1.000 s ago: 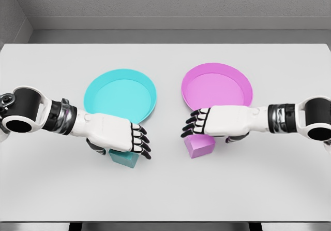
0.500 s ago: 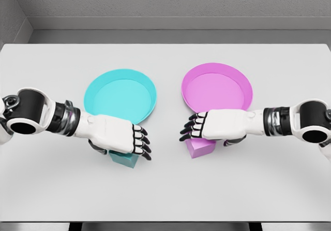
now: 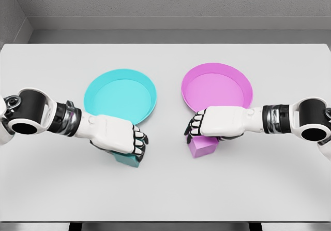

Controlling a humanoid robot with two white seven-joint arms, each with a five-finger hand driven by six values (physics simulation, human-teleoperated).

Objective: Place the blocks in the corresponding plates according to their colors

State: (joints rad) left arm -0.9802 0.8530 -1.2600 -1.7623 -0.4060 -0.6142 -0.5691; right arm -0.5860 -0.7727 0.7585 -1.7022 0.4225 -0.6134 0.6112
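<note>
Both hands are already closed on their blocks, so the task looks to be at the grasp stage with nothing delivered yet. Left hand has its fingers curled down over the teal block, which sits on the bench just in front of the teal plate, toward the bench's near edge and left of its middle. Right hand wraps its fingers over the pink block, which rests on the bench touching or just beside the near rim of the pink plate; which of the two I cannot tell, since the hand covers the join. Neither block appears lifted clear, though the hands hide most of each.

Going by size: the bench is a plain pale grey slab filling most of the view, with a dark gap below its near edge. Behind its far edge stands a grey wall with a darker side wall at the far left corner. The teal plate lies left of the bench's middle and the pink plate right of it, well apart, both holding nothing. What remains, in my judgement, is lifting each block, carrying it toward the far edge over its matching rim, and letting go.
</note>
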